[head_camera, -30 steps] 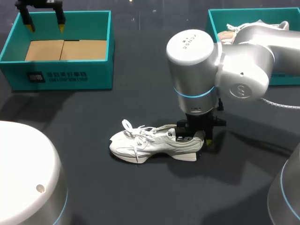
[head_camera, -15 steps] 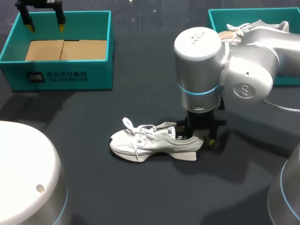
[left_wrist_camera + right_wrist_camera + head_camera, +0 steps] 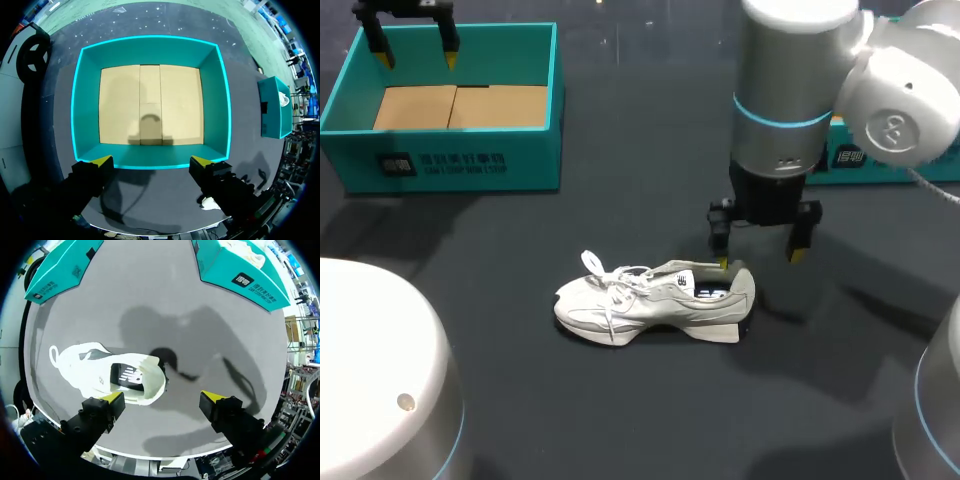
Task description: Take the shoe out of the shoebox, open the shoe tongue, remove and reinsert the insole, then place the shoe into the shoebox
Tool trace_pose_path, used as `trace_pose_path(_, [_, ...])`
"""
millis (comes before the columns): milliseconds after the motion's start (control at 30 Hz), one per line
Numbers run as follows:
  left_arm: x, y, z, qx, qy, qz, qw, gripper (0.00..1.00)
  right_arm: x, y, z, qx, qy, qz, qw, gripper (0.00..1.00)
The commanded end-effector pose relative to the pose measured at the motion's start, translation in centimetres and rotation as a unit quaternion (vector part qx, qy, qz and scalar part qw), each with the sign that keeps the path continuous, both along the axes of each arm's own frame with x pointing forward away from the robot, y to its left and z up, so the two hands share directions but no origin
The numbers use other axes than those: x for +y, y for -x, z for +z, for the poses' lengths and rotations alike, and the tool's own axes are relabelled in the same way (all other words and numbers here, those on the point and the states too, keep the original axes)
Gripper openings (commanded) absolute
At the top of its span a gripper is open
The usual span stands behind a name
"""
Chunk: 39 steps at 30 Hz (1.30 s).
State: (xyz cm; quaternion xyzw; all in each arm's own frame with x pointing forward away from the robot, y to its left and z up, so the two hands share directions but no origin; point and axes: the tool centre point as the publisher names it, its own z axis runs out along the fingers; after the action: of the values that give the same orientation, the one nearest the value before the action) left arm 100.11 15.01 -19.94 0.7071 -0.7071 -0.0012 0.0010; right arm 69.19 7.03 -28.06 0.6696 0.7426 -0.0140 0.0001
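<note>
A white sneaker [image 3: 655, 302] lies on its sole on the dark table, toe to the left, heel to the right, laces loose. My right gripper [image 3: 758, 255] hangs open just above and behind its heel, holding nothing. In the right wrist view the sneaker [image 3: 112, 380] sits below one finger of the right gripper [image 3: 165, 402], its dark insole showing in the opening. My left gripper [image 3: 415, 50] hovers open over the empty teal shoebox [image 3: 455, 165] at the far left. From the left wrist the left gripper [image 3: 151, 161] looks straight down into this shoebox [image 3: 150, 47] with its cardboard floor.
A second teal box [image 3: 850, 160] stands at the far right, mostly hidden behind my right arm; in the right wrist view this second box [image 3: 240, 270] holds another pale shoe. Bare table surrounds the sneaker.
My right gripper let go of the sneaker's heel, opened wide and rose up and to the right. The sneaker stays on the table. The left arm has not moved.
</note>
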Motion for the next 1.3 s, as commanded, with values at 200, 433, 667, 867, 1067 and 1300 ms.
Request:
trace_pose_path(200, [0.0,0.0,0.0,0.000,0.000,0.000,1.000,1.00,-5.0,1.1,4.2,-0.103,-0.170,0.288,0.937,1.00])
trace_pose_path(433, [0.0,0.0,0.0,0.000,0.000,0.000,1.000,1.00,-5.0,1.1,4.2,-0.103,-0.170,0.288,0.937,1.00])
trace_pose_path(667, [0.0,0.0,0.0,0.000,0.000,0.000,1.000,1.00,-8.9,2.1,4.5,-0.258,-0.249,0.422,0.833,1.00])
trace_pose_path(867, [0.0,0.0,0.0,0.000,0.000,0.000,1.000,1.00,-11.3,2.2,3.3,-0.290,-0.260,0.510,0.767,1.00])
trace_pose_path(1067, [0.0,0.0,0.0,0.000,0.000,0.000,1.000,1.00,-11.3,2.2,3.3,-0.290,-0.260,0.510,0.767,1.00])
trace_pose_path(1300, [0.0,0.0,0.0,0.000,0.000,0.000,1.000,1.00,-12.0,2.6,1.8,-0.292,-0.230,0.531,0.762,1.00])
